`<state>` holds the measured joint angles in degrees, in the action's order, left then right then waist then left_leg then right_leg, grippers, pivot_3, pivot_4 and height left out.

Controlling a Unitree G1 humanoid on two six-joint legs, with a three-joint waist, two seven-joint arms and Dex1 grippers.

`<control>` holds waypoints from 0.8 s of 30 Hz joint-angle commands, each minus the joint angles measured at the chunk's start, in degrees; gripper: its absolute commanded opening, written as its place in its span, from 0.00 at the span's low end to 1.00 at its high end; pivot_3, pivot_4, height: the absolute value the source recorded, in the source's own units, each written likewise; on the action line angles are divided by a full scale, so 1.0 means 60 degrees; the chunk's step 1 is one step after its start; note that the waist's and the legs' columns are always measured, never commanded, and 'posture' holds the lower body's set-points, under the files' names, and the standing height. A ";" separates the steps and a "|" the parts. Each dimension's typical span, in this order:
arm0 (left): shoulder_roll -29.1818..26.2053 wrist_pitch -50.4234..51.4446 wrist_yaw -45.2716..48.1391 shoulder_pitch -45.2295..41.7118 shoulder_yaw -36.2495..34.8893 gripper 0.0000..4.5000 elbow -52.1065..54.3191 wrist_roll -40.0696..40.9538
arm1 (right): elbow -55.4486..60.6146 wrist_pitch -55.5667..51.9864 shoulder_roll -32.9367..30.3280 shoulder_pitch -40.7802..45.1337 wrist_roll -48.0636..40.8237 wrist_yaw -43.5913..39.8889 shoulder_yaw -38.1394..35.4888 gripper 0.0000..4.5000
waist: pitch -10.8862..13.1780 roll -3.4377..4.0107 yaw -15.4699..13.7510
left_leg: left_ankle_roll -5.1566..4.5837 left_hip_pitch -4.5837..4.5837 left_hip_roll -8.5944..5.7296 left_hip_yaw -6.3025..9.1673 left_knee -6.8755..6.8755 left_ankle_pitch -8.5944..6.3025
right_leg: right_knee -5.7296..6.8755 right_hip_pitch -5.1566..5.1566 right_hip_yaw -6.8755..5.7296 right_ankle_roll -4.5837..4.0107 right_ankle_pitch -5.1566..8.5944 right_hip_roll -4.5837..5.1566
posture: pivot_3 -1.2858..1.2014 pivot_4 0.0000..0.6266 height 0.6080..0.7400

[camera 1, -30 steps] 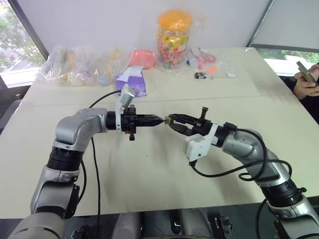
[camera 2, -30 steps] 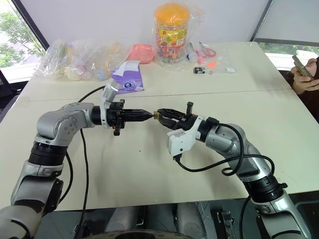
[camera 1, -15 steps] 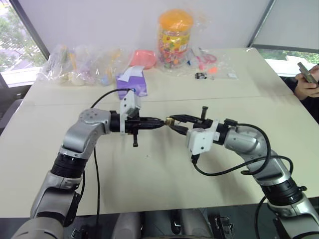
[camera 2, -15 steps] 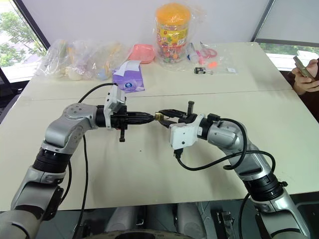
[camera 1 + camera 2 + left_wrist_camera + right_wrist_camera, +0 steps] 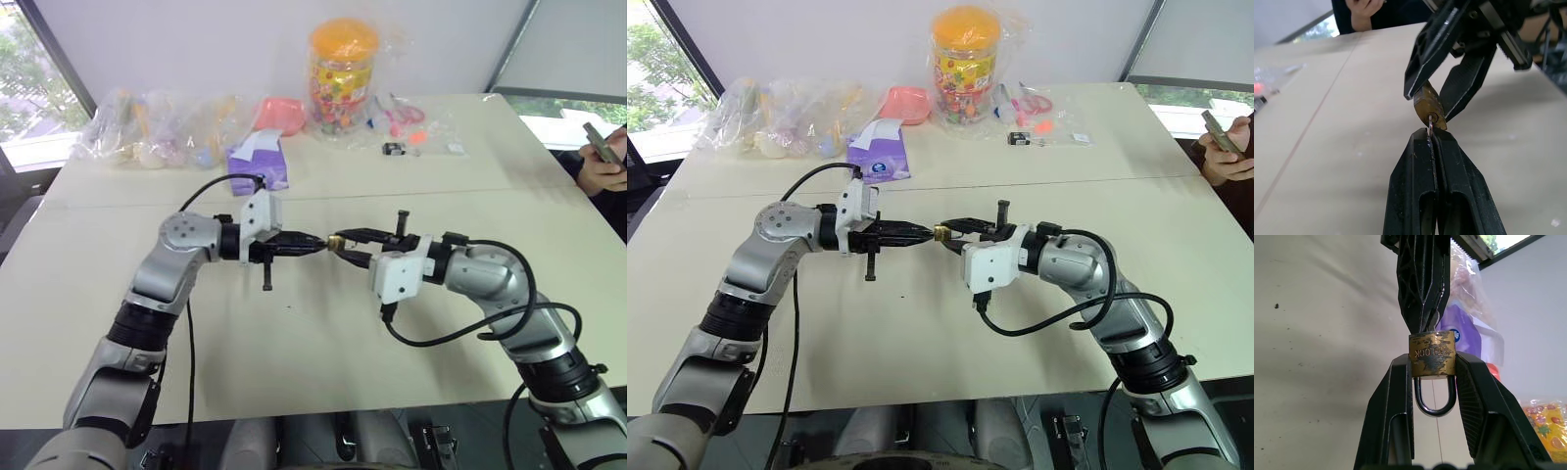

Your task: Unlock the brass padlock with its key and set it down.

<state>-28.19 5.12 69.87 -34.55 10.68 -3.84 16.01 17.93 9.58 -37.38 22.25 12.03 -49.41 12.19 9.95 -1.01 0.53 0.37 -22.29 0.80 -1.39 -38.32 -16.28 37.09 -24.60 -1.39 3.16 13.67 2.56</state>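
Above the bare middle of the table (image 5: 294, 352), right in front of you, your two grippers meet tip to tip in the air. Your right gripper (image 5: 1432, 363) has its fingers clenched on the two sides of the padlock (image 5: 1432, 354), whose brass body sits between the fingertips with its dark shackle hanging back toward the wrist, still closed in the wrist view. Your left gripper (image 5: 1431, 138) has its fingers pressed fully together on the key (image 5: 1430, 122), a thin metal sliver whose end goes into the keyhole in the bottom face of the lock. From the head camera you see the padlock (image 5: 335, 241) as a small gold speck held well clear of the tabletop, between the left gripper (image 5: 315, 242) and the right gripper (image 5: 345, 244). Farther back, a purple tissue pack (image 5: 259, 163) lies behind your left arm. Along the far edge you have clear plastic bags (image 5: 147, 127) to the left, a pink bowl (image 5: 279, 114), a tall jar with an orange lid (image 5: 343, 76), and small odds and ends (image 5: 411, 137) beside it. At the far right, a person's hand (image 5: 600, 168) holds a phone.
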 commanded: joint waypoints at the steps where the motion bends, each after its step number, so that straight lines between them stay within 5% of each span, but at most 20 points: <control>1: 0.0133 -0.1637 -0.0232 -0.0441 -0.0034 0.00 -0.0151 -0.0571 | 0.0386 0.0279 0.0006 0.0140 -0.0376 -0.0386 0.0410 0.15 | 0.0000 0.0000 -0.0004 | 0.0000 0.0000 0.0000 0.0000 0.0000 0.0000 | 0.0000 0.0000 0.0000 0.0000 0.0000 0.0000 | 0.52 0.24 0.98; 5: 0.0217 -0.3144 -0.0380 -0.0640 0.0051 0.00 -0.0610 -0.1137 | 0.0308 0.0315 0.0000 0.0182 -0.0383 -0.0558 0.0485 0.15 | 0.0000 0.0000 -0.0007 | 0.0000 0.0000 0.0000 -0.0001 0.0000 0.0000 | 0.0000 0.0000 0.0000 0.0000 0.0000 0.0000 | 0.52 0.24 0.98; 8: 0.0309 -0.2666 -0.0481 -0.0670 -0.0042 0.00 -0.0686 -0.0894 | 0.0222 0.0391 0.0005 0.0228 -0.0353 -0.0573 0.0491 0.15 | 0.0000 0.0000 -0.0002 | 0.0000 0.0000 0.0000 -0.0002 0.0000 0.0000 | 0.0000 0.0000 0.0000 0.0000 0.0000 0.0000 | 0.52 0.24 0.98; 14: -0.0118 0.4438 -0.0502 -0.0472 -0.0661 0.00 0.0579 0.2146 | 0.0148 0.0365 -0.0031 0.0385 -0.0389 -0.0564 0.0344 0.15 | 0.0000 0.0000 0.0053 | -0.0001 -0.0001 0.0002 0.0002 -0.0002 0.0000 | 0.0004 0.0000 -0.0001 0.0004 0.0000 -0.0003 | 0.52 0.24 0.98; 21: -0.0393 0.9951 -0.0760 -0.0714 -0.2127 0.00 0.0448 0.5578 | 0.0017 0.0353 -0.0135 0.0595 -0.0429 -0.0456 0.0165 0.15 | 0.0000 0.0000 0.0042 | -0.0001 0.0003 0.0011 0.0015 -0.0002 0.0000 | 0.0010 0.0000 -0.0006 0.0005 0.0001 -0.0012 | 0.52 0.24 0.98; 24: -0.0412 1.0479 -0.0998 -0.0813 -0.2436 0.19 0.0169 0.5848 | -0.0035 0.0363 -0.0202 0.0604 -0.0454 -0.0435 0.0110 0.15 | 0.0000 0.0000 0.0010 | -0.0001 0.0002 0.0006 0.0015 -0.0005 0.0000 | 0.0009 0.0001 -0.0007 0.0005 0.0001 -0.0006 | 0.52 0.24 0.98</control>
<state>-30.53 66.24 64.43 -38.55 -2.03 -2.85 48.79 16.25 11.13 -37.92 24.97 10.32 -52.35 14.31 9.95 -1.01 0.60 0.37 -22.28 0.82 -1.30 -38.35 -16.28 37.14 -24.57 -1.43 3.19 13.68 2.53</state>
